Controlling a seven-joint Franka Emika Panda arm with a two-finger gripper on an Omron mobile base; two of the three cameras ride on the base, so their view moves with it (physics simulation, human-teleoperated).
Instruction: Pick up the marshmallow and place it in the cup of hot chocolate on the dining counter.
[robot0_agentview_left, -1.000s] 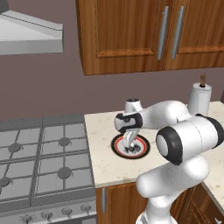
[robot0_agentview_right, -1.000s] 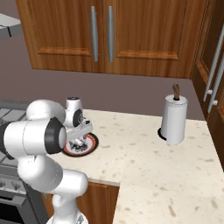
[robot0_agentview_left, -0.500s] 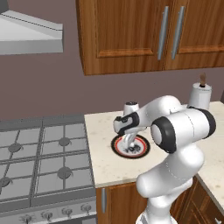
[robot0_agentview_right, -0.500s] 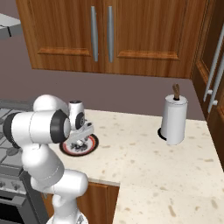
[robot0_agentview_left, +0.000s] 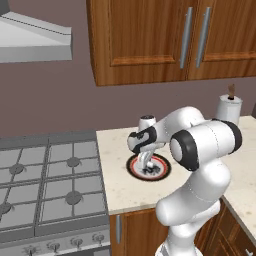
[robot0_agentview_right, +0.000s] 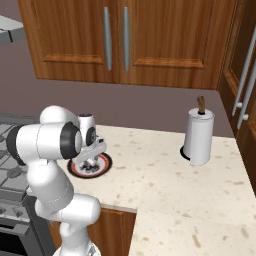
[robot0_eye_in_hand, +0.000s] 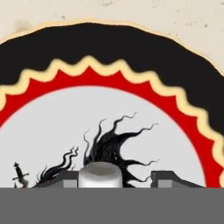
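Speckled stone counter (robot0_agentview_right: 165, 175); glossy printed plate (robot0_eye_in_hand: 61, 127) (marshmallow (robot0_eye_in_hand: 99, 175) matt); wooden cabinets (robot0_agentview_right: 115, 40)

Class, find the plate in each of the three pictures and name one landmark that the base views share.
Left base view: the plate lies at the centre, on the counter right of the stove, under the gripper.
Right base view: lower left, beside the arm, plate under the gripper.
Hand view: the plate's black and red rim arches across the top.
Shared landmark: the paper towel roll.
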